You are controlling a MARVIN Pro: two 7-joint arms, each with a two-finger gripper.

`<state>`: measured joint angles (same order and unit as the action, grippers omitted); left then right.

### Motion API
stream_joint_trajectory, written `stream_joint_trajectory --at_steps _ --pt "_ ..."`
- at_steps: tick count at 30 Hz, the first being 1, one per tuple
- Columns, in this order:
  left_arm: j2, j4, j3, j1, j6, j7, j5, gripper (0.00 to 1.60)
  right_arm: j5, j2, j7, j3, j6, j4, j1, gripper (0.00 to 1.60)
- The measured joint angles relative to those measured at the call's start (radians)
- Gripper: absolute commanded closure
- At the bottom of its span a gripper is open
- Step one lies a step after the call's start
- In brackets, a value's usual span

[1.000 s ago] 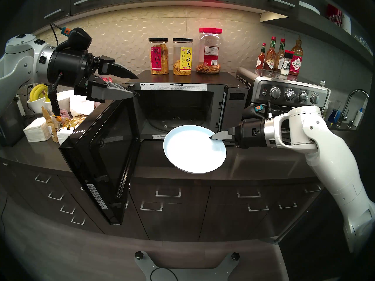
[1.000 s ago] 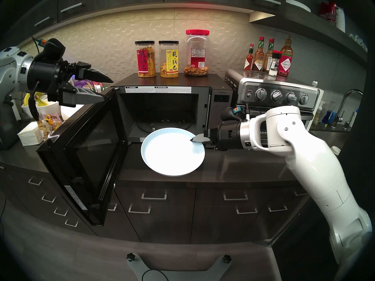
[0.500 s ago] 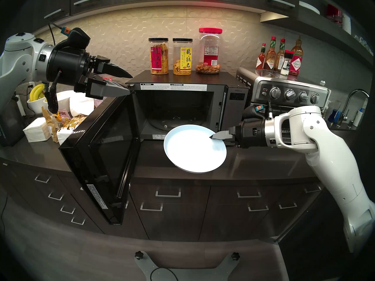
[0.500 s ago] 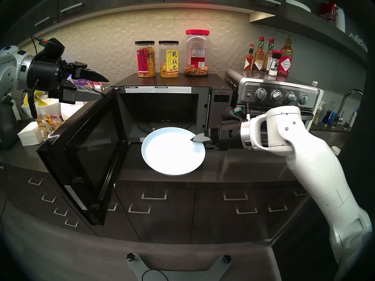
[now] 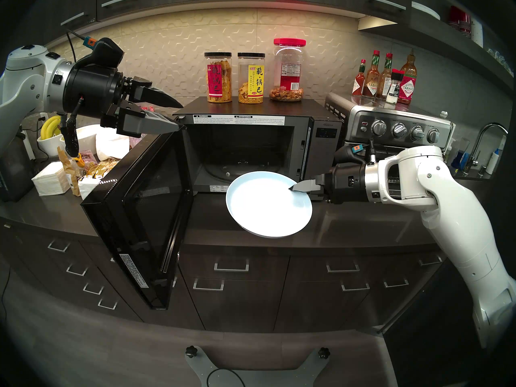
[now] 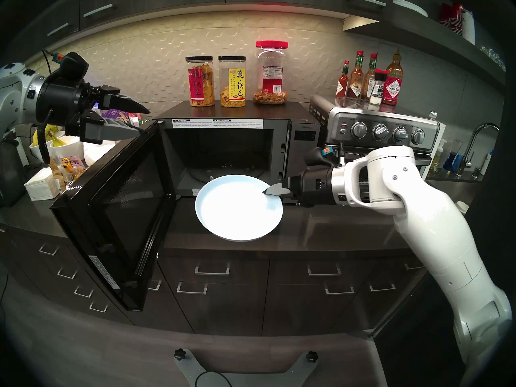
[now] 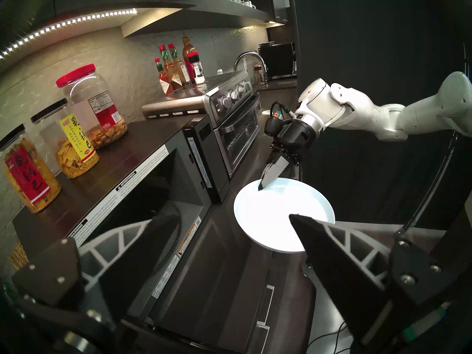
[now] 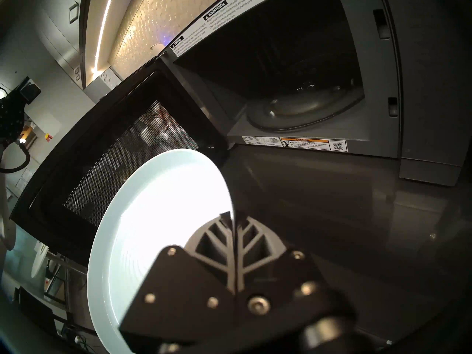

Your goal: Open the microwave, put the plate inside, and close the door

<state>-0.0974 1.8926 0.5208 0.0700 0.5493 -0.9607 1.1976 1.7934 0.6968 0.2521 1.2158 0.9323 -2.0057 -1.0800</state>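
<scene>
Nearest in, the door (image 5: 145, 210) stood swung wide to the left, jutting out past the surface (image 5: 349, 224) edge and walling off that side! Just right of it the plate (image 5: 268, 207), round, pale blue-white with a raised rim, hung tilted above the surface before the open microwave (image 5: 251, 143), pinched at its right rim by the right gripper (image 5: 296, 188), clamped tight. Up left, the left gripper (image 5: 178, 116) hovered spread wide and empty at the door's top corner. Behind, three snack jars (image 5: 251, 77) sat atop the microwave, with the toaster oven (image 5: 391, 126) and sauce bottles (image 5: 385, 79) to its right.
</scene>
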Motion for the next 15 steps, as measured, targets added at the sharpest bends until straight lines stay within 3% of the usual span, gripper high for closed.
stream_joint_trajectory --at_steps 15 --pt "-0.001 0.001 0.068 0.066 -0.007 -0.007 0.0 0.0 -0.037 -0.001 -0.004 0.002 -0.007 0.0 -0.006 1.6"
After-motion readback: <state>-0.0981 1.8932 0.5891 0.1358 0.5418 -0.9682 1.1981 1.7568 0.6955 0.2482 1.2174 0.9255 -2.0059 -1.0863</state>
